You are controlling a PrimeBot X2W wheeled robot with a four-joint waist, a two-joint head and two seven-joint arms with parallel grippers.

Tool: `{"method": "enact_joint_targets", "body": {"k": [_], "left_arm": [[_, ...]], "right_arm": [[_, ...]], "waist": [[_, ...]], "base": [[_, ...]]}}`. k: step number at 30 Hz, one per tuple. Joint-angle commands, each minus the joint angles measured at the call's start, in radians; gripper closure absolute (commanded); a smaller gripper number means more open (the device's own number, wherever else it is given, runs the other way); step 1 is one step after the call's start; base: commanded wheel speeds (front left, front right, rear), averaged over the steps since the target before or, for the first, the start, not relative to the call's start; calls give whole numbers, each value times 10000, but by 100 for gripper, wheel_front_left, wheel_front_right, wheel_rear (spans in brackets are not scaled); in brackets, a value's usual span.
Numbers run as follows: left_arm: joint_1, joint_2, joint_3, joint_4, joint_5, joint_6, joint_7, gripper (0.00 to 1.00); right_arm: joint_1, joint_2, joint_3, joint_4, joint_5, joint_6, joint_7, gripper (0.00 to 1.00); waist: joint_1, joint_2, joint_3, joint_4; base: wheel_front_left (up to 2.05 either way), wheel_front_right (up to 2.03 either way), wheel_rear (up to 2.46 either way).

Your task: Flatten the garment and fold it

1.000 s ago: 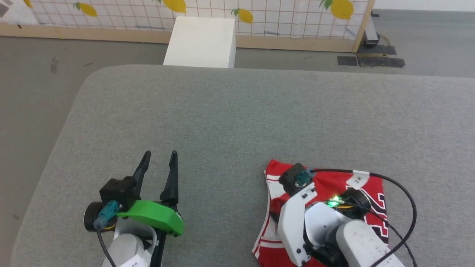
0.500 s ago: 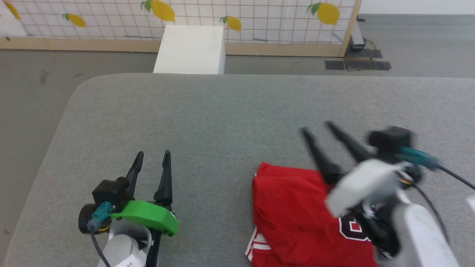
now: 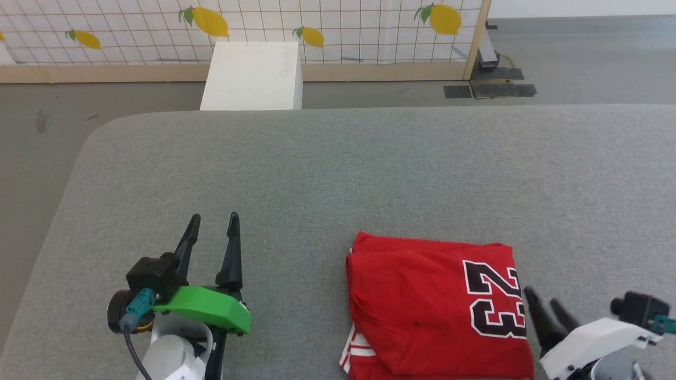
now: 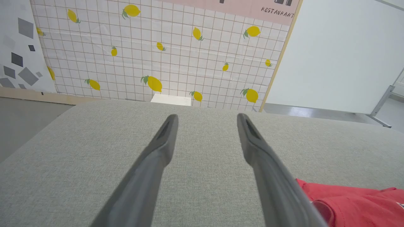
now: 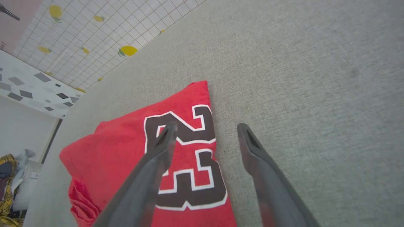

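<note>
The garment lies folded into a red rectangle on the grey padded table, with a black, white-outlined "23" on top near its right edge and striped white trim peeking out at its lower left. In the right wrist view the garment lies below and left of the fingers. My right gripper hovers open just off the garment's lower right corner, holding nothing. My left gripper rests open over bare table to the garment's left. The left wrist view catches a red edge of the garment at lower right.
A white box stands on the floor beyond the table's far edge. Behind it runs a lemon-print grid panel on a wooden frame. Grey floor lies to the left of the table's rounded corner.
My right gripper let go of the garment, opened, moved off it and drew back to the lower right. The garment now lies folded with the "23" showing. The head view shifted slightly.
</note>
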Motion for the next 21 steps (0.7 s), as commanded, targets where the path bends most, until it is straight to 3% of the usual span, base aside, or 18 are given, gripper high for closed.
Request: {"method": "enact_joint_targets", "body": {"k": [1,5,11,12,15,16,21], "left_arm": [[63,-28,12,-36,39,-68,-45,0],[35,-28,-26,-19,11,-69,-45,0],[35,-28,-81,-6,-35,-67,-45,0],[44,-28,-82,-5,-38,-65,-45,0],[94,-28,-77,-4,-51,-65,-45,0],[109,-28,-71,-7,-52,-65,-45,0],[220,-26,116,-183,33,-38,-45,0]], "right_arm": [[-169,6,61,279,286,-13,195,0],[-638,6,426,1278,1215,-13,730,0],[-1299,6,799,2553,1421,-13,1303,0],[-1370,6,840,2690,1451,-13,1384,5],[-1572,6,1008,2881,1246,-13,1529,91],[-1621,6,1029,2861,1119,-13,1529,100],[-1961,7,1559,2034,-545,-13,1778,100]], "waist": [[0,0,26,-11],[0,0,42,3],[0,0,-10,55],[0,0,-25,54],[0,0,-64,27],[0,0,-68,7],[0,0,80,-461]], "base": [[0,0,0],[0,0,0],[0,0,0],[0,0,0],[0,0,0],[0,0,0],[0,0,0]]}}
